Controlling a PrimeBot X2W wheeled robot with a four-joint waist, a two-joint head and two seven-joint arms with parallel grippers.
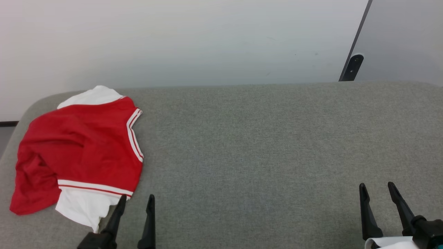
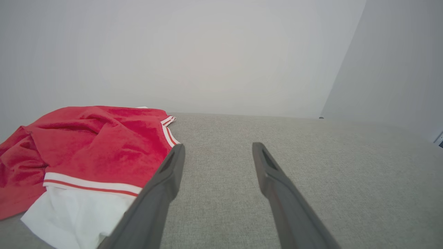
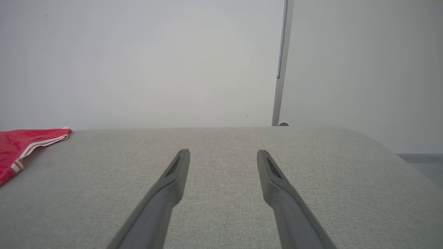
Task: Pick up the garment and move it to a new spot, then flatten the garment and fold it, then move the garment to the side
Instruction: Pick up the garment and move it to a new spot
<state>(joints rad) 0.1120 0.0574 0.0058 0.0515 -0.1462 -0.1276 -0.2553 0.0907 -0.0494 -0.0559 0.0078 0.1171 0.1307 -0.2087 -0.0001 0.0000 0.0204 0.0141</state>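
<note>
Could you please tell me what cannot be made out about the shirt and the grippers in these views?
Red shirt, head view: its own folds hide the layers underneath.
Left wrist view: the left edge cuts off the shirt; the left gripper finger covers the white sleeve corner, so contact is unclear.
Right gripper, head view: its base is cut off by the bottom edge.
</note>
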